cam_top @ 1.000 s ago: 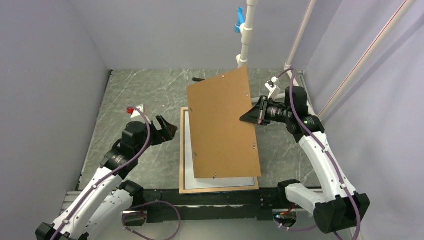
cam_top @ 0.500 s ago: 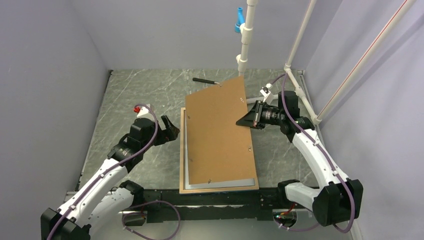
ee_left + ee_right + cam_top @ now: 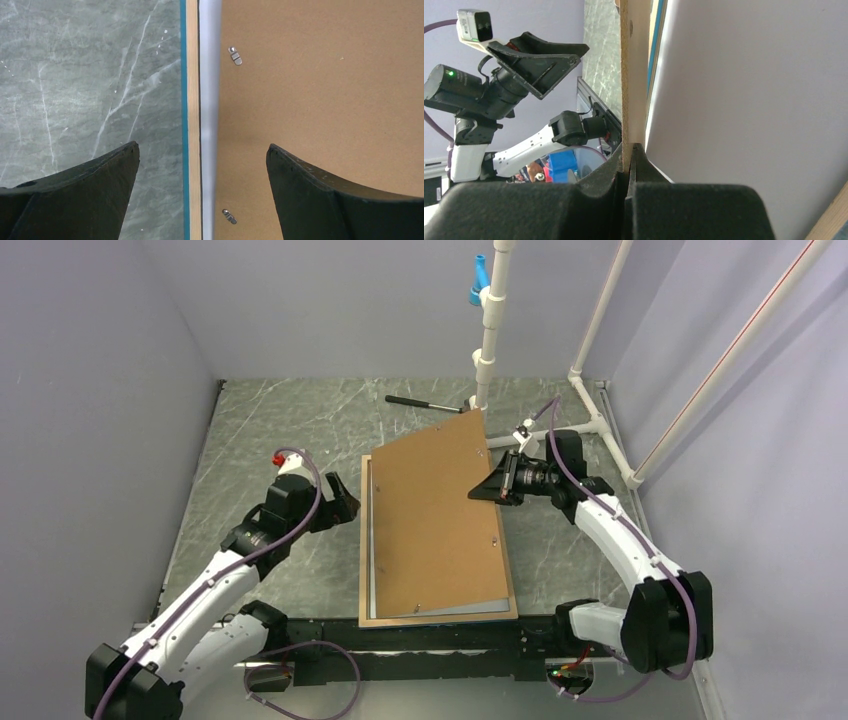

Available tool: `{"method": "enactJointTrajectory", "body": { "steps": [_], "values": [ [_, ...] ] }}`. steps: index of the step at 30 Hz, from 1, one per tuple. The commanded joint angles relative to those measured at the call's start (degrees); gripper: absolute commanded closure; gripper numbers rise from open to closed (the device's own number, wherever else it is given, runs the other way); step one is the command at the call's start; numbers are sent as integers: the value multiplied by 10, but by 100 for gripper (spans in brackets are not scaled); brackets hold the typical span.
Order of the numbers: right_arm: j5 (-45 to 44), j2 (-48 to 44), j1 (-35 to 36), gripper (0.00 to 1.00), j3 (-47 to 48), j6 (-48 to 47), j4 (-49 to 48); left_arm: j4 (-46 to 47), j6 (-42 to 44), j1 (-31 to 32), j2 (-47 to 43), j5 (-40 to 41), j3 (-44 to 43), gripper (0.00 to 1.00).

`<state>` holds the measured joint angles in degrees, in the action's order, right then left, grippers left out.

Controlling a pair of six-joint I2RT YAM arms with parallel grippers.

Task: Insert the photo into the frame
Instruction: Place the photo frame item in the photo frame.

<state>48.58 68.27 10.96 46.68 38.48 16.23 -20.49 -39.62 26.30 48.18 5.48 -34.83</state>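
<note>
The frame (image 3: 365, 570) lies flat on the table with its light wood back up. The photo (image 3: 455, 608) lies in it, white back up, showing only as a thin strip at the left and near edges. My right gripper (image 3: 497, 483) is shut on the right edge of the brown backing board (image 3: 435, 510) and holds it tilted low over the photo. In the right wrist view my right gripper (image 3: 628, 150) pinches the board (image 3: 633, 75) beside the photo's white back (image 3: 749, 100). My left gripper (image 3: 340, 502) is open and empty. In the left wrist view it (image 3: 202, 155) straddles the frame's left edge (image 3: 192, 100), the photo strip (image 3: 209, 100) and the board (image 3: 320, 90).
A black-handled tool (image 3: 412, 401) lies at the back of the table. A white pipe stand (image 3: 490, 330) rises behind the board, with more pipes (image 3: 600, 420) along the right side. Grey walls close in left, back and right.
My right gripper has moved down and left, and the backing board has dropped lower over the photo, still tilted. My left gripper has moved down a little near the frame's left edge.
</note>
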Motion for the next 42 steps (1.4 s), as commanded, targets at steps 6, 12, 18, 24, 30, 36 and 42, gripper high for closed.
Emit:
{"method": "enactJointTrajectory", "body": {
  "steps": [6,12,18,24,30,36,42],
  "values": [
    [34,41,-2,100,-6,21,-61,7,19,-2,17,3,-16,4],
    [36,70,-3,100,-18,18,-63,16,20,-2,34,-4,-11,6],
    [41,107,-3,100,-31,9,-68,24,17,-2,58,-12,-7,7],
    [45,123,-5,100,-48,14,-98,43,11,-2,92,-19,7,7],
    [45,134,-4,100,-54,8,-111,80,2,-2,152,-39,23,8],
    [55,144,-4,100,-68,11,-136,150,-8,-2,243,-107,25,9],
    [64,166,-5,100,-81,7,-154,230,-25,-2,293,-174,31,9]
  ]
}}
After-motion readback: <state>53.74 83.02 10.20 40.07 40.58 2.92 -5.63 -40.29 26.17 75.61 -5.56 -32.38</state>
